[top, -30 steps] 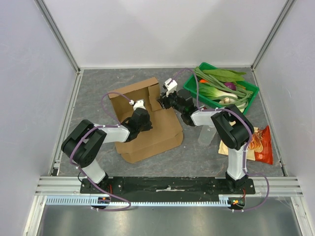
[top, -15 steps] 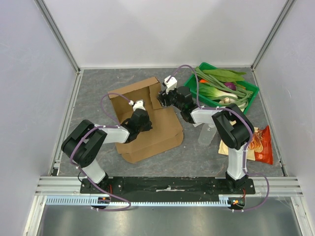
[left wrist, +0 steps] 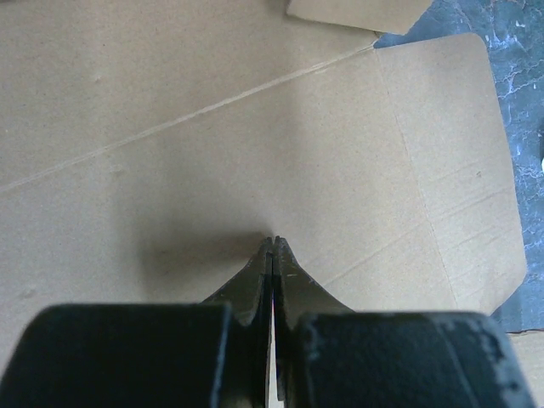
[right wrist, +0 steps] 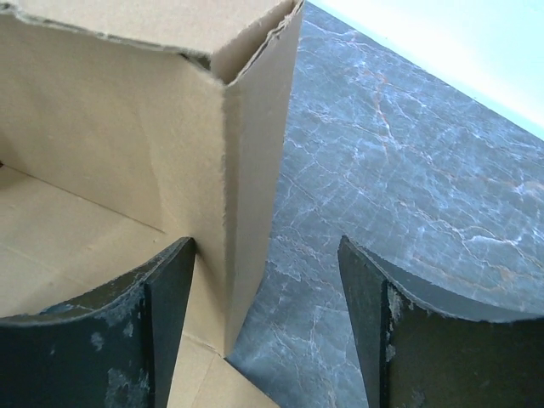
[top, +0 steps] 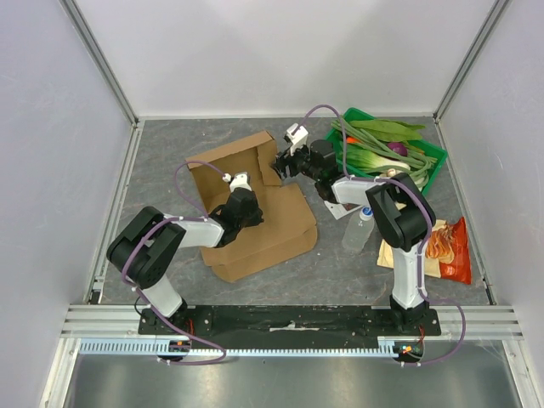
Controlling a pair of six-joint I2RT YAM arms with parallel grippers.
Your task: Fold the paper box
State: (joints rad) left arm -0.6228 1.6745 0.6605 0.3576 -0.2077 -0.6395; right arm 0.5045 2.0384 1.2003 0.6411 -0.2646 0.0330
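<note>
**Box barely begun: one wall up, the rest flat**

The grey marbled tabletop (top: 170, 153) carries the paper box (top: 263, 225) at its middle, between the two arms. Most of the blank lies flat. Only the far panel stands raised, with a short side flap turned up at its right corner. The wide base panel, the near panel and its rounded flaps are unfolded, so I judge the work to be in its early part: the remaining walls, flaps and tabs are all left to do.

A green tray (top: 433, 157) of vegetables sits at the far right, and a snack bag (top: 450, 251) lies near the right arm, both apart from the box.

The left gripper (left wrist: 272, 240) has its jaws closed together, empty, the tips pressing down on the flat base panel. The right gripper (right wrist: 263, 255) has its jaws spread wide around the upright corner flap, which stands just beside one finger, not clamped.
</note>
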